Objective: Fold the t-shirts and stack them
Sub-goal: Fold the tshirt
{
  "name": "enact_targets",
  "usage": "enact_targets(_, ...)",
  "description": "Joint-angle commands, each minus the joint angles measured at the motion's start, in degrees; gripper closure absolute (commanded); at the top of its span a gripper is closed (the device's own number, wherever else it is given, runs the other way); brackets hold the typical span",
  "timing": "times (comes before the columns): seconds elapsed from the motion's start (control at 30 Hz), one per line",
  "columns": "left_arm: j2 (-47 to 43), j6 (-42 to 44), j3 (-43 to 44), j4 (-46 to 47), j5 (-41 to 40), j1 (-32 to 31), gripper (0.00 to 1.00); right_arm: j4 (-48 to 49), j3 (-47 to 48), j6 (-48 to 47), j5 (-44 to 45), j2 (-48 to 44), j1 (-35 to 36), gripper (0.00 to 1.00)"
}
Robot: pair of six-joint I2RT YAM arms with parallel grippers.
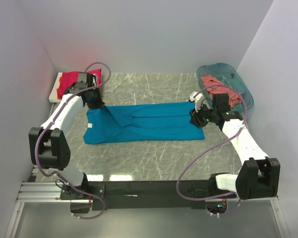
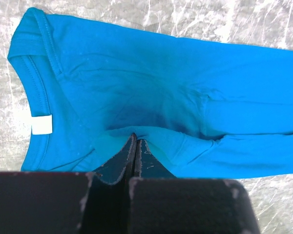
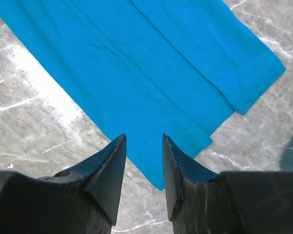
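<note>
pinching the teal-blue t-shirt with left tool clamped, right tool half-open, empty over its hem.

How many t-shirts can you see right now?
3: a teal-blue t-shirt spread mid-table, a magenta-red t-shirt on the white board far left, a salmon-pink t-shirt in the basket far right. More may lie underneath.
</note>
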Motion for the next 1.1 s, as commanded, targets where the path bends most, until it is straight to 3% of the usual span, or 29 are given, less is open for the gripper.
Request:
enact_targets(0.0,0.5,2.1,2.4,0.0,0.7,-0.3,0.99,-0.2,-0.3,-0.6,-1.6,-0.7,-0.2,0.57)
enact_targets(1.07,12.1,5.1,13.0,-2.5,1.3,-3.8,0.99,-1.4,0.6,-0.9,-1.8,0.7,-0.1,0.57)
